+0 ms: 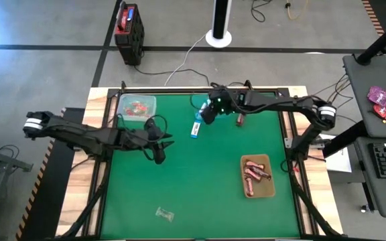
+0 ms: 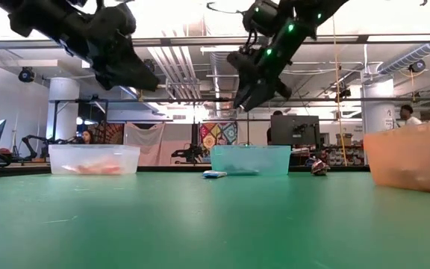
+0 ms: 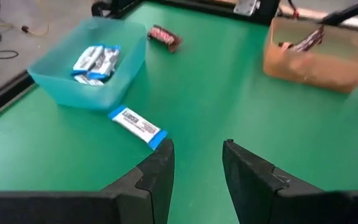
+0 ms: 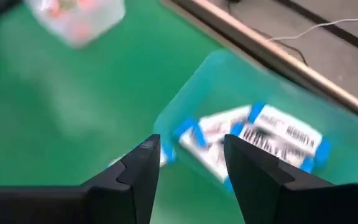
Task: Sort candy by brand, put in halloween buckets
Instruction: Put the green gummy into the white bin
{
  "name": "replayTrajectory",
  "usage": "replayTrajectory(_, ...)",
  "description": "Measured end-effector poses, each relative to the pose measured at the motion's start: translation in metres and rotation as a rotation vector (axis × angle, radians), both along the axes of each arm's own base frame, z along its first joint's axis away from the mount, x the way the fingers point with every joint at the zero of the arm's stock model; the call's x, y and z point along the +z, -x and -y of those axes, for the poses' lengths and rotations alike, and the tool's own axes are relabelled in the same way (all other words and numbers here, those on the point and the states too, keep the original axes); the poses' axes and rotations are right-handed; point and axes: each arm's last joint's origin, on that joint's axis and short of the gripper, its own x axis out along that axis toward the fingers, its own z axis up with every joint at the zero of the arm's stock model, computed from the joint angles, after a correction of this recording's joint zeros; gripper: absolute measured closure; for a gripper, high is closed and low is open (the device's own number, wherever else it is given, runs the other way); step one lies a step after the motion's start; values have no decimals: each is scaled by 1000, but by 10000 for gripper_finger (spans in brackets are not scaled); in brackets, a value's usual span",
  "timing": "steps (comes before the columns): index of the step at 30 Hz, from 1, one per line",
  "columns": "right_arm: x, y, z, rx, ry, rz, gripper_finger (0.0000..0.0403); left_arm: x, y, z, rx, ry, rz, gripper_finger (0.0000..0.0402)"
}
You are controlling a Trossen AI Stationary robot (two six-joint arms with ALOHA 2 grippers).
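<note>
My left gripper (image 1: 161, 148) hangs open above the table's middle, short of a white-and-blue packet (image 3: 137, 124) that lies flat on the green mat beside the teal container (image 3: 89, 62). That container holds several more packets. My right gripper (image 4: 191, 149) is open above the teal container (image 4: 260, 106), over its packets (image 4: 272, 134), clear of them in the low view (image 2: 256, 82). The mint container (image 1: 137, 106) holds red-pink sweets. A dark bar (image 1: 240, 119) lies near the far edge. The amber tray (image 1: 257, 175) holds several bars. A clear twist (image 1: 165, 214) lies near the near edge.
The three containers stand apart: mint (image 2: 94, 158) far left, teal (image 2: 250, 159) far middle, amber tray (image 2: 413, 157) on the right. Open green mat (image 1: 200, 181) lies between them. A raised frame (image 1: 112, 94) borders the table. People show in the room beyond.
</note>
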Motion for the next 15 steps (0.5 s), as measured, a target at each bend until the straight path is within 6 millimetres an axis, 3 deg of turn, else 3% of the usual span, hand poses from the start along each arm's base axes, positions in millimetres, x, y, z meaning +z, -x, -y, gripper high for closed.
replayTrajectory(8,16,14,-55,41,57,-119,236,-22,-30,3,21,37,18,280)
replayTrajectory(15,25,24,-97,91,66,-94,227,-42,-44,9,-53,34,-16,280)
